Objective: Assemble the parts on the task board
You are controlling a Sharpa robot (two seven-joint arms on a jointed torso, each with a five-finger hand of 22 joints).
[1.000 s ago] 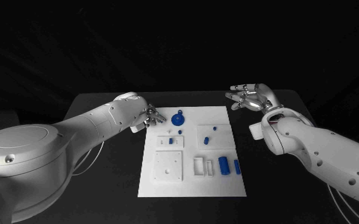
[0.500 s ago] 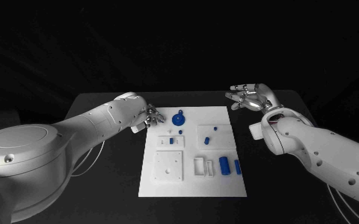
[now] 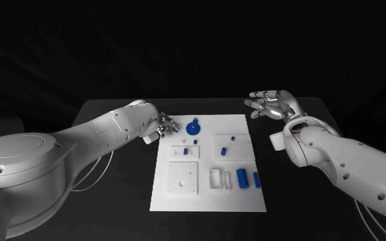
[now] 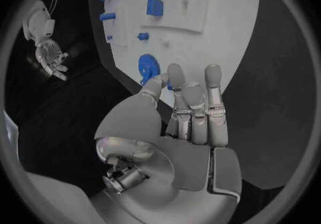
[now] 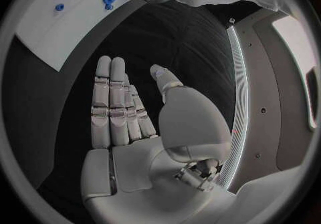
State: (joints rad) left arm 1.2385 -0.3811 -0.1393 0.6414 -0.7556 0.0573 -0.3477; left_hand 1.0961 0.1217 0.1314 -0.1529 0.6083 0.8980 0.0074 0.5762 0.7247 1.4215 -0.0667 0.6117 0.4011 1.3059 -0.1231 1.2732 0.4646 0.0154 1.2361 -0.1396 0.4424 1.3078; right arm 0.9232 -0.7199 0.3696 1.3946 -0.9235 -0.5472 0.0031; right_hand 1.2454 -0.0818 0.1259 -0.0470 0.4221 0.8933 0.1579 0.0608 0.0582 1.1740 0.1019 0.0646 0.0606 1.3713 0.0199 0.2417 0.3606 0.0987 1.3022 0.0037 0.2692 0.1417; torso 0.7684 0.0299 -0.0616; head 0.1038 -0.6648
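White glossy arm shells, small dark screw dots; silver segmented left hand and right hand; thin cable along left arm.

Black table, dark matte top. White task board lies flat on it, roughly centred, long side running away from the robot. Board carries raised white blocks and small blue parts: a round gear-like piece near the far end, small pegs mid-board, two blue cylinders lying on their sides near the right edge toward the near end.
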